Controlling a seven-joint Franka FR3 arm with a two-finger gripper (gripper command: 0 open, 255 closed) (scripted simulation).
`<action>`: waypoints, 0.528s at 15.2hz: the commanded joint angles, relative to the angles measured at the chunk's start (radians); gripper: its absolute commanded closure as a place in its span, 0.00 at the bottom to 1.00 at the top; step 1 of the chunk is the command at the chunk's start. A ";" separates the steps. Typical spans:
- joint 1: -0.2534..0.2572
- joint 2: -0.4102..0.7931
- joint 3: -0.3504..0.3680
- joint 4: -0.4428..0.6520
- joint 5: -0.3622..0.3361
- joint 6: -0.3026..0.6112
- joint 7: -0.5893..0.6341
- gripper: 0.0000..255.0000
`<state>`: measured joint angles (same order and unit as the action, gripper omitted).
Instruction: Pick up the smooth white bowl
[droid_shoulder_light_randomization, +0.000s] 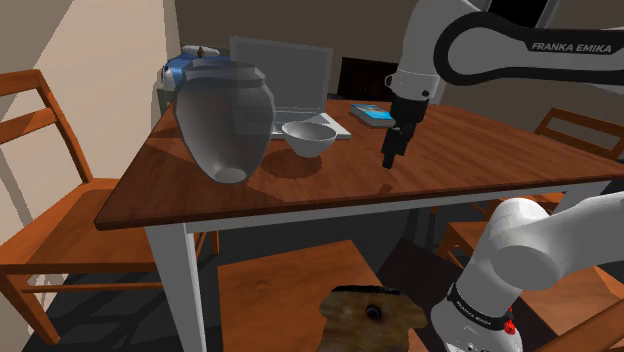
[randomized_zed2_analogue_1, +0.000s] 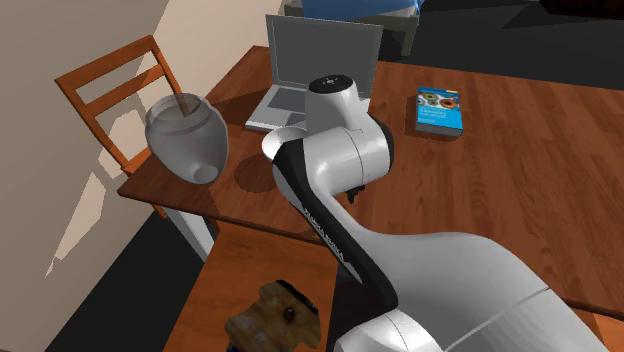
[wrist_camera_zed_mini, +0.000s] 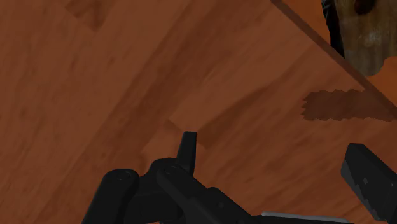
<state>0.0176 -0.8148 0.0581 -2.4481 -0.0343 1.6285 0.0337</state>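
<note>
Bowl, white, likely light yet slippery, sits on the worktop, best pinched across its rim by the nearby released, empty end effector.

The bowl sits on the worktop just right of the jar in the shoulder view, the laptop behind both and the book to the laptop's right

Vase, laptop, book, unclear blue object.

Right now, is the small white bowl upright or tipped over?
Upright: the small white bowl sits on its base on the brown wooden table, rim facing up.
</note>
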 joint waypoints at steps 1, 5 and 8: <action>0.000 0.000 0.000 0.000 0.000 0.000 0.000 0.00; -0.011 0.156 -0.025 0.127 0.003 0.043 -0.018 0.00; -0.017 0.269 -0.043 0.233 0.010 0.061 -0.033 0.00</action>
<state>0.0033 -0.5853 0.0243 -2.2506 -0.0249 1.6823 0.0093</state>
